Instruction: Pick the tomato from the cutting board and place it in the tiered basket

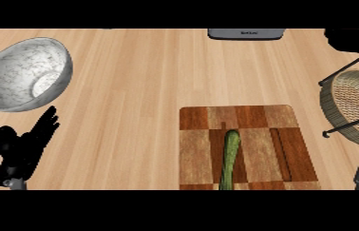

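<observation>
Tomato: none visible anywhere in the head view. The only item on the cutting board (270, 144) is a long green vegetable (231, 158), cucumber-like, lying lengthwise near the board's middle, its lower end cut off by the view's lower edge. Nothing red or round shows on the board or on the counter (140, 87) around it. The tomato is already off the board; recording what shows

Tiered basket (345, 99): at the right edge, beside the board's upper right corner and apart from the green vegetable. Only part of a woven tray and its dark frame are in view. No tomato in the part that shows; the rest is cut off, so its contents cannot be told

Left hand (28, 144): lower left, well apart from the board, fingers spread and pointing up, holding nothing; reads as resting. Right hand: only partly shows, a black shape at the upper right edge by the basket, so nothing can be said of its fingers

Also present: speckled metal bowl (32, 73) at upper left, beyond the left hand; grey appliance (245, 33) at the far edge

Progress, as judgement: nothing is seen held or placed, but the tomato is off the board, so the pick counts as done. The target lies outside the view. At most the release in the basket and drawing the hand back are left. Board and basket both sit on the right side, which favours the right hand
</observation>
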Available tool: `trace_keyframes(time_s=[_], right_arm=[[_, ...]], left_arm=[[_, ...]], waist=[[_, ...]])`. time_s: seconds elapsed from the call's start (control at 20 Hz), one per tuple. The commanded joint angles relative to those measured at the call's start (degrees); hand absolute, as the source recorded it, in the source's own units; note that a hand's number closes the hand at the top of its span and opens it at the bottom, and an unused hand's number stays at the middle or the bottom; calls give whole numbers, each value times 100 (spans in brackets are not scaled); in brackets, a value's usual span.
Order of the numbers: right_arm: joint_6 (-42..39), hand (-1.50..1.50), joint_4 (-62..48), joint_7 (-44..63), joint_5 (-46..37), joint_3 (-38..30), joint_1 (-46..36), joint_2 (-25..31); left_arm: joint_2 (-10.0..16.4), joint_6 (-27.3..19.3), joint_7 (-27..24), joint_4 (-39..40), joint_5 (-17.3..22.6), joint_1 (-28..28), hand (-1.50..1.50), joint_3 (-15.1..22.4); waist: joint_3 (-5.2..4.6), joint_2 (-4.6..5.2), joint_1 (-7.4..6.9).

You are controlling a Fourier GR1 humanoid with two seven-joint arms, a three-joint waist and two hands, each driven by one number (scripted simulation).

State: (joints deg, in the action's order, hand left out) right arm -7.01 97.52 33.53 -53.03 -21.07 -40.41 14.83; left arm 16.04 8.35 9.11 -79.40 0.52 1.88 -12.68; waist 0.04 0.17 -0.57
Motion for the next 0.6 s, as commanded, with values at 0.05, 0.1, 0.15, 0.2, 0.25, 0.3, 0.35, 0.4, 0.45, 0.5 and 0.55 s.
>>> trace_keyframes(time_s=[0.05, 0.1, 0.15, 0.2, 0.25, 0.3, 0.35, 0.4, 0.45, 0.5, 0.55], right_arm=[[516, 150, -1278, -719, 466, -386, -334, 512], [685, 150, -1636, -900, 462, -386, -502, 595], [523, 150, -1647, -1002, 637, -508, -440, 810], [851, 150, -2379, -1337, 683, -718, -630, 891], [952, 150, -2473, -1435, 703, -673, -635, 940], [134, 150, -1769, -1274, -945, 413, 132, 1682], [195, 150, -1861, -1458, -1045, 531, 200, 1745], [17, 150, -2082, -1555, -1108, 545, 15, 2082], [197, 150, -2342, -1608, -1226, 584, -136, 2127], [186, 150, -2366, -1893, -1169, 545, 41, 2293], [81, 150, -2516, -1893, -1250, 620, -189, 2435]], left_arm=[[-67, -45, -148, -8, -52, 131, 0, -59], [-87, -3, -97, -59, -1, 184, 0, -59], [28, 14, 186, -265, -1, 0, 0, -57], [-93, -75, 47, -177, -152, 88, 0, 71], [104, 119, 74, 92, -10, -61, 0, -105], [25, 36, 3, -50, -29, 118, 0, -60], [-63, -67, -119, 33, -94, 63, 0, -37], [-16, 8, 34, -96, -69, -11, 0, 13], [-72, -17, -72, 76, -103, -31, 0, 27], [-164, -139, 28, 7, -152, -114, 0, 79], [11, 13, 161, -91, -59, -120, 0, 1]], waist=[[-3, -7, 0], [-3, -4, -17], [-2, -9, 5], [0, 11, -40], [-3, 5, -13], [-43, 64, 11], [-30, 65, 15], [-18, 49, -30], [-15, 59, -70], [-7, 29, 7], [-6, 16, -36]])
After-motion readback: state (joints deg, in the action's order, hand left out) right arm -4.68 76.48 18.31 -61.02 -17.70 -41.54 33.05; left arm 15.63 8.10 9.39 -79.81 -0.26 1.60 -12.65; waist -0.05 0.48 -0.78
